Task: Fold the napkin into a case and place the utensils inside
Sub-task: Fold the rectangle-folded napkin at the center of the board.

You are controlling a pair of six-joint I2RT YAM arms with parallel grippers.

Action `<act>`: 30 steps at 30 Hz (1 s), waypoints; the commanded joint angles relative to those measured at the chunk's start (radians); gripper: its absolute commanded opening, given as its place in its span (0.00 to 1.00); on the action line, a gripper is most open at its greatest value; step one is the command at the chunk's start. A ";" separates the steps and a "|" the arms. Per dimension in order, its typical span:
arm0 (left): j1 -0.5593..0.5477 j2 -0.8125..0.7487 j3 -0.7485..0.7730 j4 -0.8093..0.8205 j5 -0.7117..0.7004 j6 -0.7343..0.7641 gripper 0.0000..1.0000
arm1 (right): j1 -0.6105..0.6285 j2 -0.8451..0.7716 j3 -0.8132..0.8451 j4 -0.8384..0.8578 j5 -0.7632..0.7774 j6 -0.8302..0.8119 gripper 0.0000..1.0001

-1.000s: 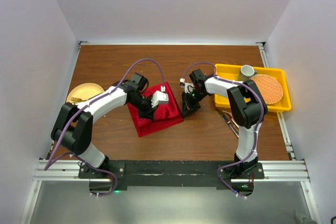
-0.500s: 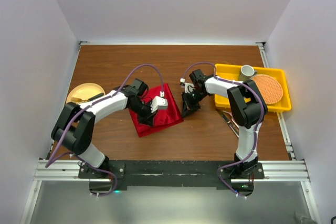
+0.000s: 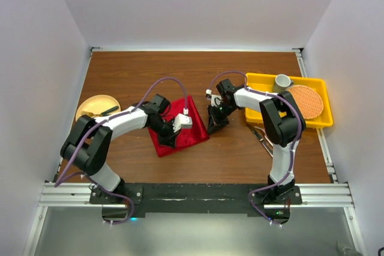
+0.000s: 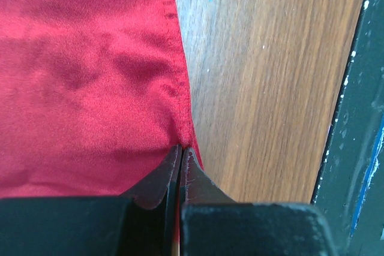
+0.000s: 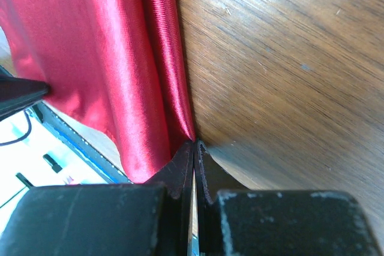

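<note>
The deep-red napkin (image 3: pixel 187 130) lies partly folded on the wooden table between the two arms. My left gripper (image 3: pixel 170 138) is low over its near-left part. In the left wrist view that gripper (image 4: pixel 181 149) is shut on the napkin (image 4: pixel 90 76) at its hem, and red cloth shows between the fingers. My right gripper (image 3: pixel 214 125) is at the cloth's right edge; its wrist view shows it (image 5: pixel 194 143) shut on a bunched fold of the napkin (image 5: pixel 120 70). The silver utensils (image 3: pixel 262 136) lie on the table to the right of the right gripper.
A yellow tray (image 3: pixel 259 81) at the back right holds a grey cup (image 3: pixel 283 80) and a round orange mat (image 3: pixel 306 101). A yellow plate (image 3: pixel 91 107) sits at the left edge. The black base rail (image 3: pixel 192 193) runs along the near side.
My left gripper has shifted slightly toward the near edge with the napkin's hem in it, drawing the cloth in a little. The right arm has not moved.
</note>
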 commanded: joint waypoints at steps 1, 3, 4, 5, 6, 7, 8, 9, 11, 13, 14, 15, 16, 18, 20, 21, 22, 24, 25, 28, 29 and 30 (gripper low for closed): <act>-0.008 0.046 -0.032 0.040 -0.004 -0.005 0.00 | 0.005 0.010 -0.008 0.040 0.042 -0.005 0.00; -0.008 0.060 -0.040 0.045 -0.013 -0.005 0.00 | 0.007 0.006 0.003 0.028 0.036 -0.006 0.08; -0.008 0.066 -0.044 0.052 -0.021 -0.005 0.00 | 0.007 -0.003 0.011 0.019 0.036 -0.009 0.09; -0.008 0.067 -0.049 0.063 -0.027 -0.003 0.00 | 0.005 -0.010 0.029 -0.004 0.034 -0.014 0.11; -0.006 0.066 -0.056 0.066 -0.035 -0.002 0.00 | 0.004 -0.016 0.038 -0.021 0.036 -0.032 0.14; -0.008 0.069 -0.058 0.068 -0.036 -0.003 0.00 | 0.002 -0.029 0.049 -0.036 0.039 -0.043 0.16; -0.008 0.069 -0.061 0.071 -0.036 -0.005 0.00 | 0.001 -0.037 0.073 -0.071 0.039 -0.057 0.19; -0.008 0.070 -0.061 0.074 -0.039 -0.008 0.00 | -0.002 -0.045 0.086 -0.087 0.040 -0.083 0.26; -0.008 0.073 -0.061 0.080 -0.039 -0.019 0.00 | -0.010 -0.066 0.110 -0.121 0.045 -0.103 0.32; -0.006 0.069 -0.055 0.083 -0.035 -0.025 0.00 | -0.012 -0.077 0.115 -0.118 0.051 -0.121 0.31; -0.006 0.066 -0.053 0.089 -0.033 -0.029 0.00 | -0.012 -0.077 0.106 -0.107 0.051 -0.120 0.29; -0.008 0.064 -0.050 0.092 -0.032 -0.033 0.00 | -0.012 -0.073 0.101 -0.096 0.054 -0.111 0.27; -0.008 0.060 -0.046 0.092 -0.033 -0.033 0.00 | -0.010 -0.065 0.097 -0.078 0.057 -0.103 0.25; -0.008 0.058 -0.038 0.088 -0.036 -0.030 0.00 | -0.012 -0.030 0.090 -0.069 0.057 -0.091 0.24; -0.005 0.054 -0.037 0.080 -0.039 -0.026 0.00 | -0.010 -0.014 0.080 -0.041 0.057 -0.083 0.23; -0.006 0.052 -0.037 0.080 -0.042 -0.025 0.00 | -0.010 -0.007 0.078 -0.034 0.054 -0.075 0.22; -0.005 0.044 -0.037 0.078 -0.041 -0.025 0.00 | -0.012 -0.002 0.077 -0.023 0.054 -0.072 0.22; -0.006 0.035 -0.037 0.080 -0.047 -0.028 0.00 | -0.012 0.010 0.072 -0.015 0.053 -0.066 0.21; -0.005 0.031 -0.035 0.081 -0.048 -0.029 0.00 | -0.010 0.012 0.071 -0.009 0.048 -0.066 0.21; -0.005 0.032 -0.023 0.083 -0.056 -0.034 0.00 | -0.009 0.018 0.060 -0.001 0.039 -0.057 0.21; -0.006 0.031 -0.017 0.083 -0.058 -0.034 0.00 | -0.007 0.018 0.057 -0.001 0.034 -0.055 0.21; -0.006 0.034 -0.014 0.083 -0.058 -0.034 0.00 | -0.007 0.018 0.055 0.000 0.033 -0.054 0.22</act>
